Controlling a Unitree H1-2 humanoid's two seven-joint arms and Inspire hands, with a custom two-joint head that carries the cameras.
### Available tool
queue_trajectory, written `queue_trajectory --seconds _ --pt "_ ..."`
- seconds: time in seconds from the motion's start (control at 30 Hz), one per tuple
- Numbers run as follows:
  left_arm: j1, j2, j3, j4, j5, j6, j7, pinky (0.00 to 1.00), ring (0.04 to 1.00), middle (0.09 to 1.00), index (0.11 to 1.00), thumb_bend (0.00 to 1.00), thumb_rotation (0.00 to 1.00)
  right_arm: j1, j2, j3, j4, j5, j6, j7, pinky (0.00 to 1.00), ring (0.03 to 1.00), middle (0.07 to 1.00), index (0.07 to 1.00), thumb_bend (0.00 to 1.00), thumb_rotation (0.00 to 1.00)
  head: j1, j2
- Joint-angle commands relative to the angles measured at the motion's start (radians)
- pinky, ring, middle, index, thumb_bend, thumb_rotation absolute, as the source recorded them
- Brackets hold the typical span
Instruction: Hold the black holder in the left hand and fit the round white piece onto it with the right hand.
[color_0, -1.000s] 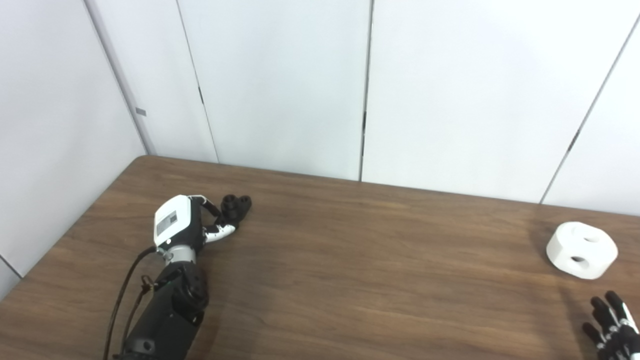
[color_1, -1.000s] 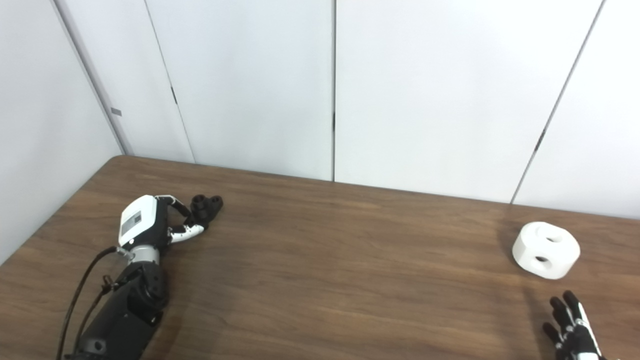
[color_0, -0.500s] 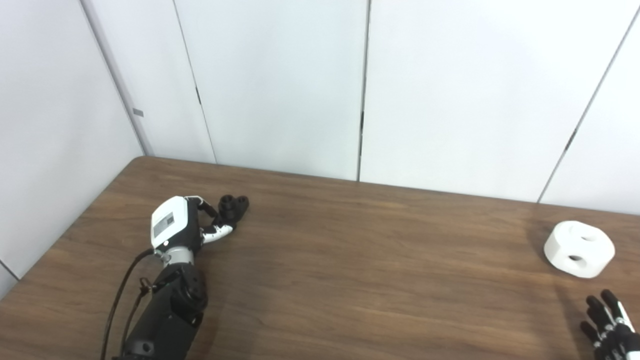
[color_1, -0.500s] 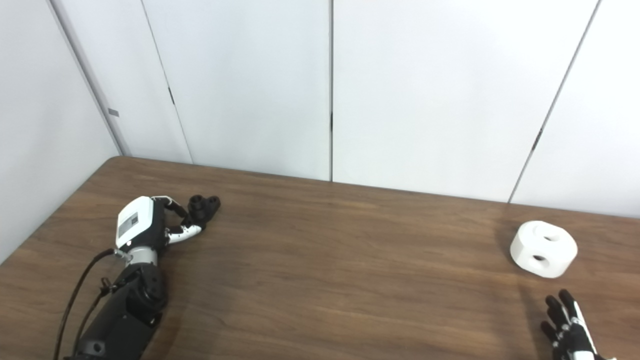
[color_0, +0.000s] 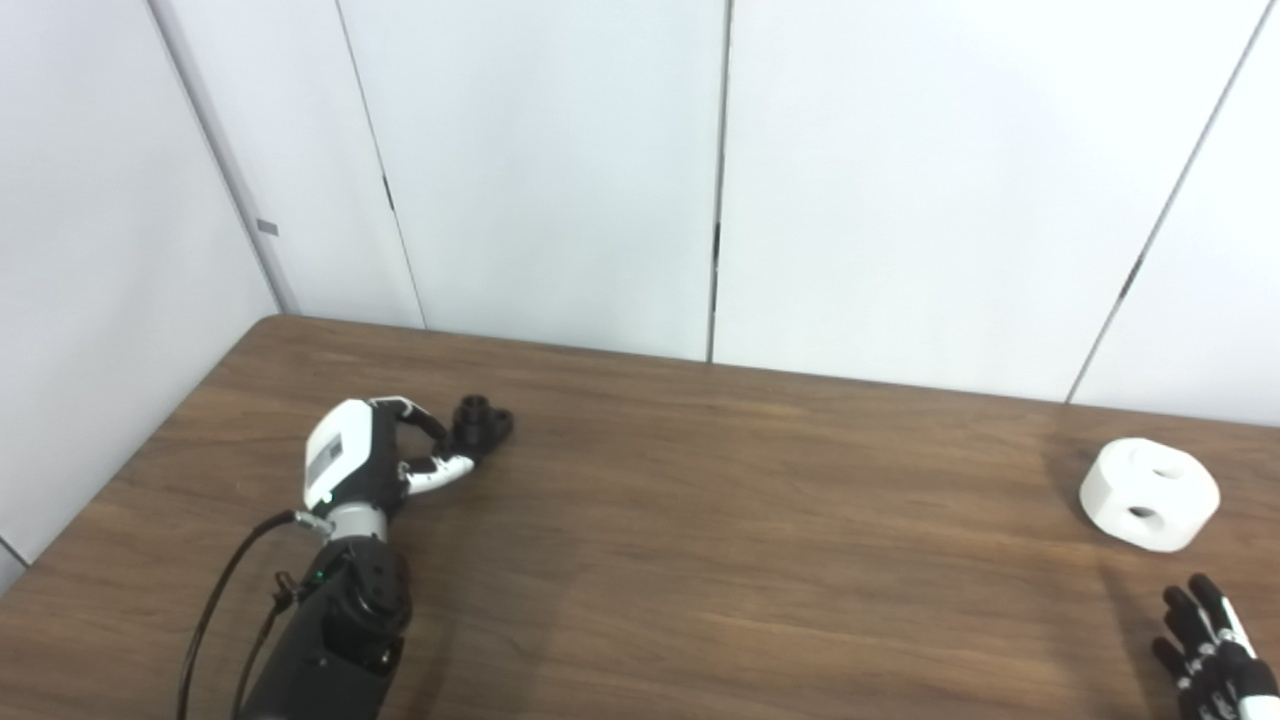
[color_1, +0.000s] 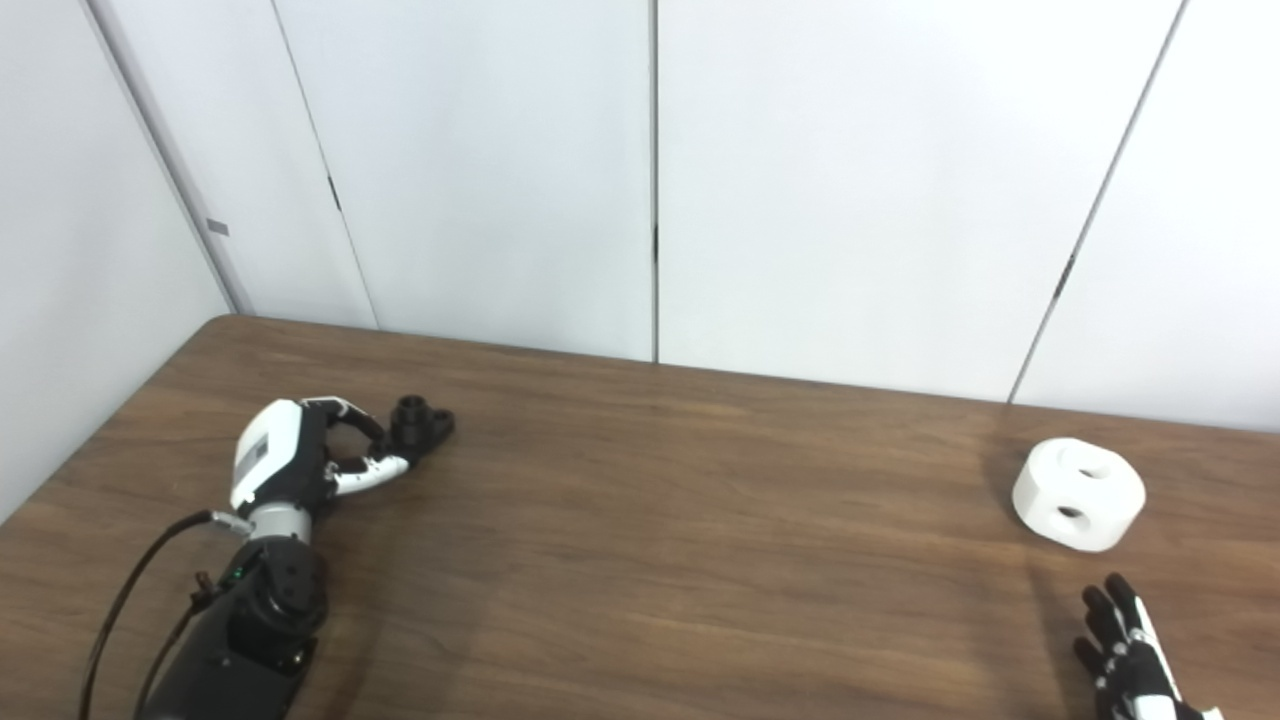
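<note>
Two holes mark the round white piece (color_0: 1149, 494); left robot hand (color_0: 375, 465) grasps the black holder (color_0: 484, 425); right robot hand (color_0: 1205, 645) released.

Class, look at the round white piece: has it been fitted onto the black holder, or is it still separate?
Separate. The round white piece lies alone at the table's right; the black holder is far left, at the left hand.

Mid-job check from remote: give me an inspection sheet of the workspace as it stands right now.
Surface: brown wooden table, bare between the parts.
Job's things: black holder far left, at the left hand's fingers; round white piece far right, alone.
Clutter: nothing seen.
Hands: left hand curled toward the holder, grip unclear; right hand open, short of the white piece.
Cables: black cable along the left forearm.
Surroundings: white wall panels.
</note>
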Motion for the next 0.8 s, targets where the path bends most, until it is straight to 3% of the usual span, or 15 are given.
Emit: queue_trajectory --seconds 0.0,0.2,0.43,0.63,0.77 --pt "0.004 -0.002 -0.019 -0.046 0.006 -0.020 -0.016 0.66 0.788 0.726 0.486 0.52 0.05 0.006 -0.005 0.010 -0.003 -0.013 0.034 0.004 1.00 0.998 0.968 1.000 0.57 1.00 0.000 0.002" --pt "0.073 -0.022 -0.053 -0.109 -0.010 -0.063 -0.047 0.72 0.818 0.746 0.487 0.52 0.06 0.001 0.003 0.018 -0.012 -0.020 0.044 -0.003 1.00 1.000 0.967 1.000 0.59 1.00 -0.007 0.006" --pt "0.134 -0.043 -0.125 -0.242 0.029 -0.046 -0.110 0.73 0.829 0.761 0.488 0.51 0.06 -0.002 0.010 0.028 -0.027 -0.042 0.059 -0.015 1.00 1.000 0.962 1.000 0.59 1.00 -0.025 0.014" --pt "0.180 -0.052 -0.200 -0.277 0.052 -0.108 -0.152 0.80 0.829 0.760 0.487 0.51 0.05 -0.002 0.019 0.037 -0.047 -0.046 0.072 -0.021 1.00 0.992 0.950 1.000 0.62 1.00 -0.055 0.030" --pt "0.205 -0.059 -0.258 -0.272 0.084 -0.159 -0.160 0.74 0.813 0.754 0.487 0.51 0.05 0.000 0.021 0.046 -0.064 -0.066 0.082 -0.027 1.00 0.991 0.956 1.000 0.63 1.00 -0.074 0.044"
